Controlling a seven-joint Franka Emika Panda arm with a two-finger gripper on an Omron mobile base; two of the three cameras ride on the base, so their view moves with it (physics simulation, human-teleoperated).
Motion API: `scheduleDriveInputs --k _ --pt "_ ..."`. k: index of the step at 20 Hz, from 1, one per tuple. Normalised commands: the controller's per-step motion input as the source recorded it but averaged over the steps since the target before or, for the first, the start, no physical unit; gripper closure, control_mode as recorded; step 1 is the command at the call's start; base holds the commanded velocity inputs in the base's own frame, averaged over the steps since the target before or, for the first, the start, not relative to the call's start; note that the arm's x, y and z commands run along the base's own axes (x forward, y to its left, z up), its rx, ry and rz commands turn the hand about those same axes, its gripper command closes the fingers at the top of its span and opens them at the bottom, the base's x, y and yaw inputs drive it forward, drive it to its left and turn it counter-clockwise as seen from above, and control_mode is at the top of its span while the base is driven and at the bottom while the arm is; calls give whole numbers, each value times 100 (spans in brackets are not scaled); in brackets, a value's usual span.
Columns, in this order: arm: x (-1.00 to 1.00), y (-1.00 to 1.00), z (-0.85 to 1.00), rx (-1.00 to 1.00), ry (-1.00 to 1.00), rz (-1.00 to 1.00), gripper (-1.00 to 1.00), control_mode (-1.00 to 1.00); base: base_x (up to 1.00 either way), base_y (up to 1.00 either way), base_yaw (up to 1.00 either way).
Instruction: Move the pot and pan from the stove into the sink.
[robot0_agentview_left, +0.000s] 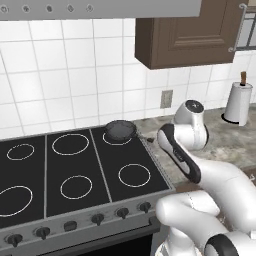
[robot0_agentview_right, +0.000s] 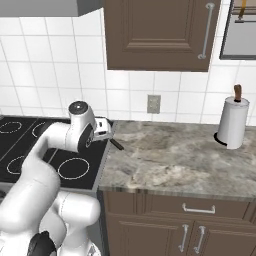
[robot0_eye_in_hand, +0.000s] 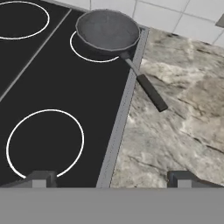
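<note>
the tool (robot0_eye_in_hand: 109, 179) hangs open above the stove (robot0_eye_in_hand: 52, 87), short of the pan (robot0_eye_in_hand: 107, 30).

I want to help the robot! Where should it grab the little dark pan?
By the long handle, probably from above. It sticks out from the pan over the stone counter, lying flat with free space either side for the open gripper.

A home kitchen: stove (robot0_agentview_left: 75, 170), tiled wall (robot0_agentview_left: 75, 80), stone counter (robot0_agentview_right: 180, 160) (paper towel roll (robot0_agentview_right: 232, 122) too).
</note>
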Motion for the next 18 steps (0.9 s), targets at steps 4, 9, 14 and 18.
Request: scheduleDriveInputs --k 4,9,14,18 --pt "57 0 -42 -3 7 7 -100 -100 0 0 0" --pt "57 -21 -20 0 1 5 -100 -100 0 0 0" --pt "48 -35 -7 2 0 3 -100 -100 0 0 0" --pt "2 0 -1 0 2 0 -100 -100 0 0 0"
